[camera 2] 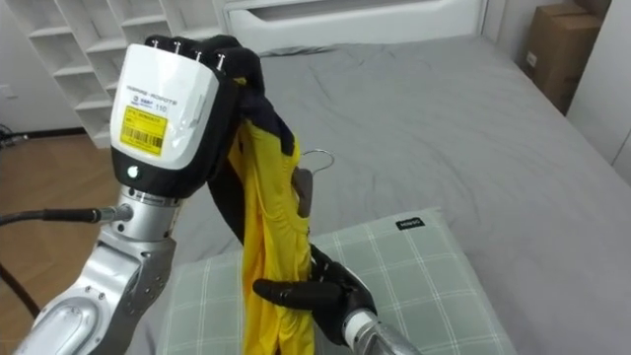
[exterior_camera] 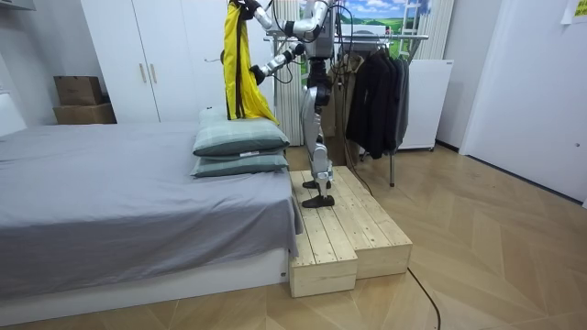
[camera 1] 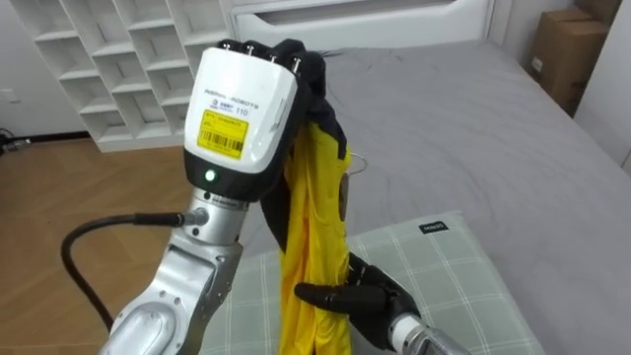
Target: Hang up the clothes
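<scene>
Left hand (camera 1: 240, 106), upper centre of frame: glossy white shell, fingers clenched over the dark collar of the yellow garment (camera 1: 314, 227). Garment hangs down frame centre as a limp strip. It looks thin, soft and light, probably slippery. Right hand (camera 1: 357, 294), lower centre, black fingers open at the cloth. Hanger (camera 2: 305, 189) pokes out beside the cloth, and its wire hook is likely the best hold. Plaid pillow (camera 1: 434, 261) lies below.

Left hand (camera 1: 242, 108) at upper left is capped in white, stickered yellow, dotted green; silver forearm's trailed by black cable.
</scene>
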